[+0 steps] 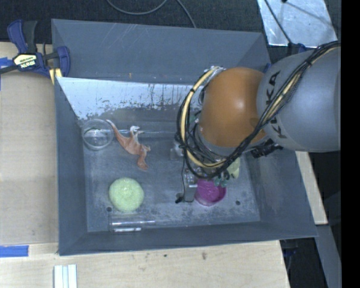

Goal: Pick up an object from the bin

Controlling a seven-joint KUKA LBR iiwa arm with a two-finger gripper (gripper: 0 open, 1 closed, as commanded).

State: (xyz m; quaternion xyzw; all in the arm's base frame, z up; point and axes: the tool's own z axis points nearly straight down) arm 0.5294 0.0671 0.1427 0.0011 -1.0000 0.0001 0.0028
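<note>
The claw [189,191] sits just beside a magenta round thing [210,193]; whether it is open or closed, I cannot tell. The thing looks light, perhaps soft: grip across its middle.

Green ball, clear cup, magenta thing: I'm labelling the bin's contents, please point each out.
green ball [126,194], camera view, its middle.
clear cup [96,137], camera view, inside its rim.
magenta thing [211,194], camera view, its exposed lower part.

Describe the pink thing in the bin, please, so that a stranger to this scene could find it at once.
Start at the grey metal bin and go to the right part of its floor, below the arm's orange cover. There, right beside the end effector, lies a small round magenta thing. Its colour sets it apart: the other round thing, further left, is pale green.
</note>
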